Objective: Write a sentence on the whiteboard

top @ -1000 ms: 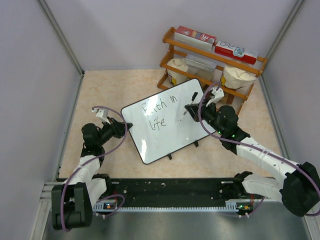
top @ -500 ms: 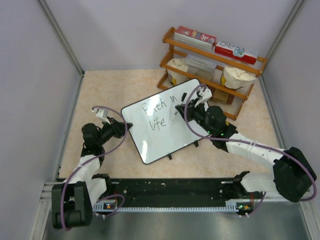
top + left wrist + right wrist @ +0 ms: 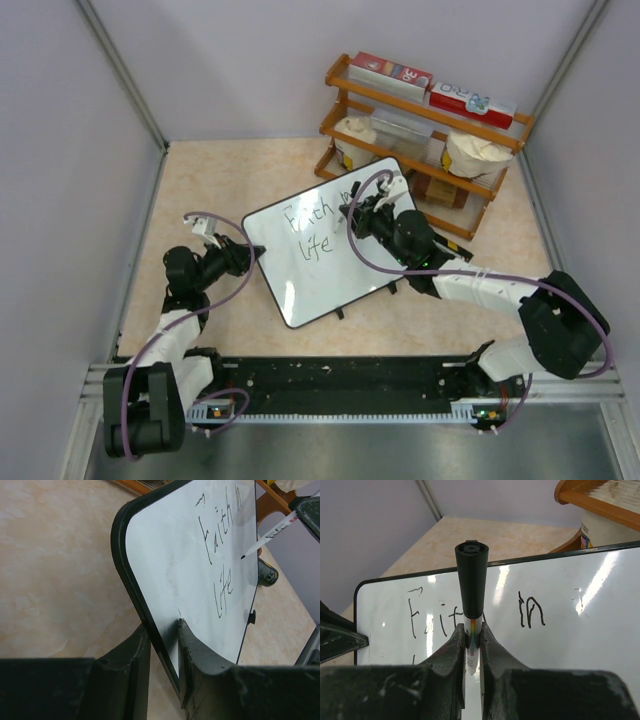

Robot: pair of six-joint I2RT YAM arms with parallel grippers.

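Note:
The whiteboard (image 3: 330, 270) lies tilted in the middle of the table, with a black rim and small black feet on its near edge. It bears black text "Faith in" over "life" (image 3: 312, 228). My left gripper (image 3: 248, 258) is shut on the board's left edge, as the left wrist view (image 3: 162, 635) shows. My right gripper (image 3: 358, 222) is shut on a white marker with a black cap (image 3: 471, 587); the marker tip (image 3: 243, 557) hovers just below the end of "Faith in", beside "life" (image 3: 223, 591). The board fills the lower part of the right wrist view (image 3: 560, 595).
A wooden rack (image 3: 420, 135) stands behind the board at the back right, holding boxes and white bowls. Its leg and a bowl show in the right wrist view (image 3: 607, 515). Grey walls close in both sides. A black rail (image 3: 340, 385) runs along the near edge.
My right arm has swung left across the board, carrying the marker from the board's right edge toward the written text. The left arm and the board have not moved.

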